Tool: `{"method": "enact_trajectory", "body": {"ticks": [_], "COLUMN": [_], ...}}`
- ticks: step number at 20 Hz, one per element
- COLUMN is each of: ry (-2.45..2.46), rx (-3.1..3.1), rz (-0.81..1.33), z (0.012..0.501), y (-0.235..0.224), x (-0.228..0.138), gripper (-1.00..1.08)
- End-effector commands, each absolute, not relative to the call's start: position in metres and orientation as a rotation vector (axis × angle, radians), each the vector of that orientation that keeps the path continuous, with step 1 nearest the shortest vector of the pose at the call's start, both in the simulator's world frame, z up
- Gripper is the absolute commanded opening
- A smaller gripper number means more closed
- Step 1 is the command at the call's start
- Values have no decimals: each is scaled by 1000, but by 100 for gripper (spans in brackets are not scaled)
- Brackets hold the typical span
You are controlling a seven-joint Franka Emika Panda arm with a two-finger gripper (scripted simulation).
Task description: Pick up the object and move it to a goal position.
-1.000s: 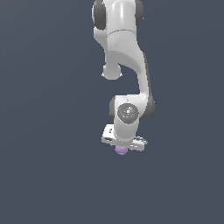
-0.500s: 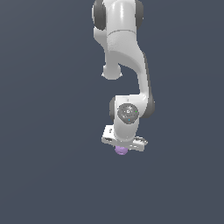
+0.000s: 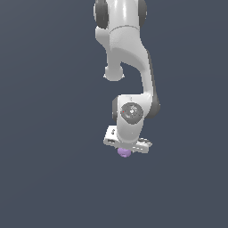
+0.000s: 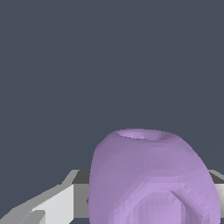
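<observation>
Wrist view: rounded faceted purple object (image 4: 151, 179), ring-like top.

One white robot arm (image 3: 127, 58) reaches down from the top center of the exterior view. It carries one gripper (image 3: 126, 148), seen just below the middle of the frame. One small light-purple object (image 3: 124, 152) shows at the gripper's lower edge (the same single lump fills the lower right of the wrist view (image 4: 151, 179)). One plain dark blue-gray background (image 3: 44, 133) lies behind everything.
</observation>
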State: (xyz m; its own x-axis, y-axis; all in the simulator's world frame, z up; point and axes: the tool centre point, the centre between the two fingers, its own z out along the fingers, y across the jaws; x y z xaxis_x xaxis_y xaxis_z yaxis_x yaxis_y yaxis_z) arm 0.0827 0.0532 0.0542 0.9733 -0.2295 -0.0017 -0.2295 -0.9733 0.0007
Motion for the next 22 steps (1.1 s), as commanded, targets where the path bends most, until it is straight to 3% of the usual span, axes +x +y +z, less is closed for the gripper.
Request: {"method": "enact_trajectory", "body": {"ticks": [1, 22], "ry": [-362, -363], "rx": [3121, 3120], "rz": [0, 0], "z": [67, 249], "y": [56, 90], "x": [86, 126], "gripper": [-100, -100]}}
